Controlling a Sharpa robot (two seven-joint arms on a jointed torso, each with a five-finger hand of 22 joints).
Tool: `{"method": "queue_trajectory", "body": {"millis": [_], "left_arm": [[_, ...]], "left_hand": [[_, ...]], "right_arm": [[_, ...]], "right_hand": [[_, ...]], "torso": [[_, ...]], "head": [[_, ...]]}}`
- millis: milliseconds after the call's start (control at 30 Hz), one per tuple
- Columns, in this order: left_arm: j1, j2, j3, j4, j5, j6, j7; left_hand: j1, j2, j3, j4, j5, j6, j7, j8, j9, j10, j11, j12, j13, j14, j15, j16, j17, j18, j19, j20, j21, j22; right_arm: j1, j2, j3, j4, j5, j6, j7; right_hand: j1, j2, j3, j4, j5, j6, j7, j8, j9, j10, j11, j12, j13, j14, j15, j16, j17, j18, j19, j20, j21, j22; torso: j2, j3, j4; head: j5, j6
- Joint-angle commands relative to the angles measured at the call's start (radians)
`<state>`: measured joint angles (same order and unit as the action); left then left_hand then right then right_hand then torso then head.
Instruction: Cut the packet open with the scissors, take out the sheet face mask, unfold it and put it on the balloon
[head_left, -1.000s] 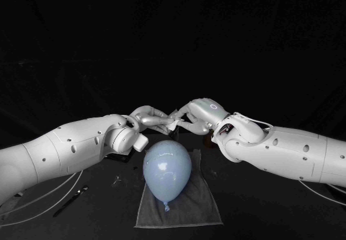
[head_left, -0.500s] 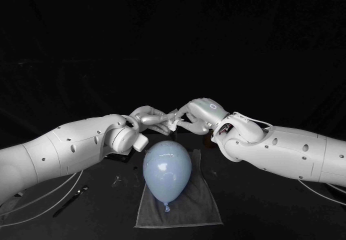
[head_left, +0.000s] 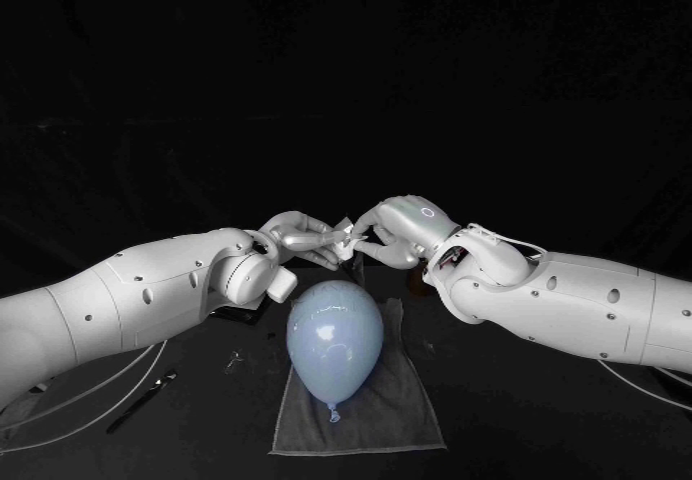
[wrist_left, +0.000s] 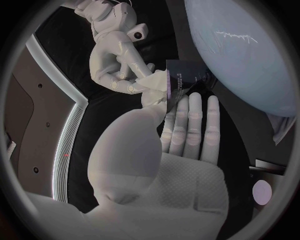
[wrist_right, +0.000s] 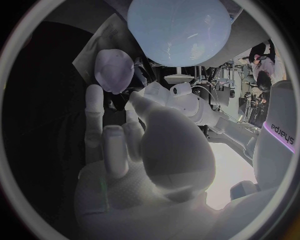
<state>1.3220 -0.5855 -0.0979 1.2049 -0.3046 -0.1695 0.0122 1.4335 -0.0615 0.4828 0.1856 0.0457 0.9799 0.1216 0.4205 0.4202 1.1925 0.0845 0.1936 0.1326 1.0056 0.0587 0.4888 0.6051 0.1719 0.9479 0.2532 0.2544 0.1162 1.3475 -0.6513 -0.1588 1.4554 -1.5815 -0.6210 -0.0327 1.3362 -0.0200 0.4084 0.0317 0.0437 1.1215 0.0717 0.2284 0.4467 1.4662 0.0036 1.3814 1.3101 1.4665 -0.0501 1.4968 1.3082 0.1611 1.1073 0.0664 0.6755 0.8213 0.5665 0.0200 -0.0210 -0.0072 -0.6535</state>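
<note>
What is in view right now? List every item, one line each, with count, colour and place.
balloon: one, pale blue, lying on the towel at mid-table.
towel: one, grey, spread flat under the balloon.
mask: one, white, folded small, held between the two hands above the balloon's far end.
packet: one, dark with print, beside the balloon.
thin tool: one, dark, on the table below the left arm; too small to name.
table: one, black, under everything.
left hand: one, silver, pinching the mask.
right hand: one, silver, pinching the mask from the other side.
</note>
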Motion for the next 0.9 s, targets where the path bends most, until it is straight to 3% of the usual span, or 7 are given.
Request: {"method": "queue_trajectory", "body": {"millis": [33,200,300,900], "left_arm": [[0.002,0.001,0.002,0.001,0.003,-0.024,0.014],[0.002,0.001,0.002,0.001,-0.001,-0.037,0.015],[0.002,0.002,0.002,0.0,-0.003,-0.048,0.016],[0.002,0.009,0.001,-0.007,-0.007,-0.063,0.015]], "left_hand": [[0.016,0.006,0.008,-0.003,0.004,-0.005,0.0,0.008,0.007,0.011,0.001,-0.004,-0.002,0.005,-0.004,0.001,-0.002,0.012,0.01,-0.001,-0.003,-0.001],[0.019,-0.003,0.016,-0.01,0.003,-0.007,-0.003,0.015,0.011,0.014,0.001,-0.006,-0.003,0.007,-0.004,0.0,-0.003,0.012,0.013,-0.003,-0.002,-0.002],[0.031,-0.022,0.023,-0.03,0.003,-0.011,0.0,0.023,0.017,0.015,0.0,-0.009,-0.006,0.008,-0.004,-0.005,-0.006,0.011,0.015,-0.006,-0.001,-0.002],[0.027,-0.021,0.027,-0.03,0.003,-0.012,0.001,0.028,0.02,0.019,0.001,-0.01,-0.007,0.007,-0.002,-0.009,-0.009,0.01,0.014,-0.006,-0.002,-0.003]], "right_arm": [[0.001,-0.002,0.002,0.003,0.015,-0.06,0.028],[0.002,-0.003,0.006,0.006,0.036,-0.102,0.052],[0.004,-0.001,0.009,0.007,0.053,-0.119,0.067],[0.043,0.021,0.022,-0.016,0.097,-0.159,0.095]], "right_hand": [[0.006,0.007,0.006,0.002,0.005,0.007,-0.002,0.003,0.002,0.026,-0.007,0.005,0.096,0.047,-0.006,0.005,0.131,0.021,0.0,-0.004,-0.002,0.002],[0.007,0.006,0.006,0.002,0.005,0.007,-0.002,0.004,0.002,0.026,-0.007,0.005,0.096,0.047,-0.006,0.004,0.131,0.021,0.0,-0.004,-0.003,0.002],[0.007,0.006,0.006,0.002,0.005,0.007,-0.002,0.004,0.002,0.026,-0.007,0.005,0.096,0.047,-0.006,0.004,0.131,0.021,0.0,-0.004,-0.003,0.002],[0.009,0.006,0.007,0.001,0.005,0.006,-0.002,0.005,0.003,0.027,-0.008,0.006,0.097,0.048,-0.006,0.006,0.135,0.021,0.0,-0.004,-0.003,0.002]], "torso": [[0.0,0.0002,0.0003],[0.0,0.0001,0.0007],[0.0,-0.0001,0.0009],[0.0,0.0002,0.0004]], "head": [[0.001,0.001],[0.0,0.002],[-0.001,0.003],[-0.003,0.01]]}}
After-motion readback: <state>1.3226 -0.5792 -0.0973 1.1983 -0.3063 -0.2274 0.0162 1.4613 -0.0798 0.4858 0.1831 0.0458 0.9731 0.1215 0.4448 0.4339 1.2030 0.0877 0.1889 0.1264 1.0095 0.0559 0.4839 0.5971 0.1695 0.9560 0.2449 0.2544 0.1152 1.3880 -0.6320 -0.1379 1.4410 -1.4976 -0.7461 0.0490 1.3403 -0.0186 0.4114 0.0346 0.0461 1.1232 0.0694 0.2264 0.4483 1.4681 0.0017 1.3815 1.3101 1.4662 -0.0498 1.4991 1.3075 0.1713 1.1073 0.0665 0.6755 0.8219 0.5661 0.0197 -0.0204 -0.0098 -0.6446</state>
